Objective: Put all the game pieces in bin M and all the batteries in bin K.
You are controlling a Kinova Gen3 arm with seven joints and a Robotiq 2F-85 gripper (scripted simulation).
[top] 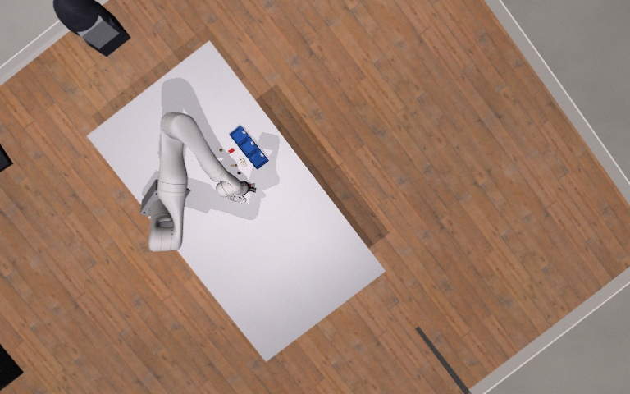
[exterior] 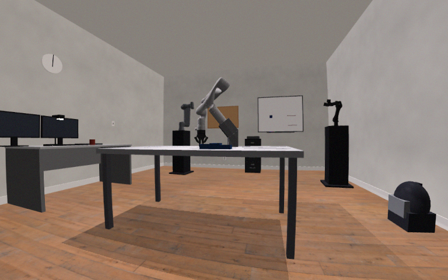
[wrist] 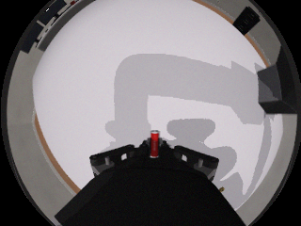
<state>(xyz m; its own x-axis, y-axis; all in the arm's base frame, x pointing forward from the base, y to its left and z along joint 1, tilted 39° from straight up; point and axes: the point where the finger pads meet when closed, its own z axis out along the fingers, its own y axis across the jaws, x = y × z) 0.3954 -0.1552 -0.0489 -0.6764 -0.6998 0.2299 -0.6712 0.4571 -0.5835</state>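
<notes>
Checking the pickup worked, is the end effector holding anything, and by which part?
Yes. The end effector is shut on a small red piece, gripped around its middle; both ends stick out past the fingers.

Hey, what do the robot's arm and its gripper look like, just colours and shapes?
The arm is glossy white, built of thick rounded tubular links with bulbous joints, on a grey boxy base. The gripper is black and angular, with small pale spots on its finger links. No cables or markings show.

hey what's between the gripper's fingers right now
A small red cylindrical piece stands upright, clamped in the gripper. Its whole length shows, both ends in view between the fingers, but I cannot tell whether it is a game piece or a battery.
</notes>
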